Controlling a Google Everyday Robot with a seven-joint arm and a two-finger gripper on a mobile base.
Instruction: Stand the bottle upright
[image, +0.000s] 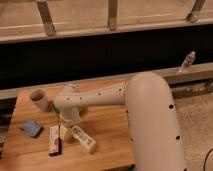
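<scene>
The end effector (69, 123) is held low over the tabletop (17, 150), pointed down between a flat packet (54, 140) and the bottle (84, 139), which is laid on its side just right of it; whether it is clenched or released cannot be told. The approach is judged to be in hand. Next, a grasp on the bottle is called for, then a lift and tilt onto its base.

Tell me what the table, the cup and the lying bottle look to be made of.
Table: wood, matte, warm brown with faint plank lines. Cup: likely paper or card, dull tan. Bottle: probably plastic, pale, label-wrapped; uncertain. The gripper hangs over the table by the bottle's far end.
</scene>
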